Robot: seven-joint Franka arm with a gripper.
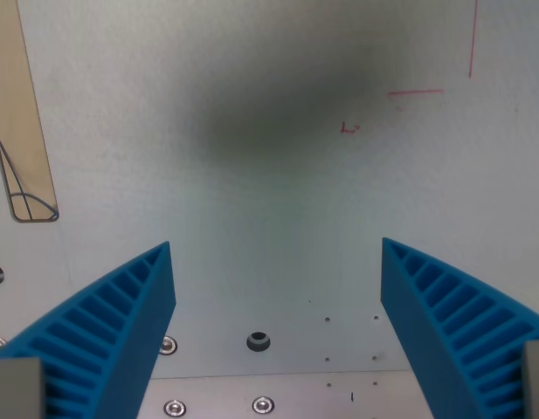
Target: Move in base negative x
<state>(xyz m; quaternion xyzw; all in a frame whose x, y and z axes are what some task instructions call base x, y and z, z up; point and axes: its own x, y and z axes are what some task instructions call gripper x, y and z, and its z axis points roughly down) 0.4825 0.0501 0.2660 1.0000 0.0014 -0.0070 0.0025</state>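
Now the gripper [276,253] is spread wide with nothing in it, hanging over a white table [252,192].

Its two blue ribbed fingers [120,323] stick up from the bottom corners, far apart, with bare table between them. A dark blurry shadow [295,105] lies on the table up top. Thin red lines [416,91] are drawn near the wrist view's right. A tan strip [24,122] runs down the wrist view's left. Small shiny screws [263,404] and a round hole [258,340] sit low between the fingers.
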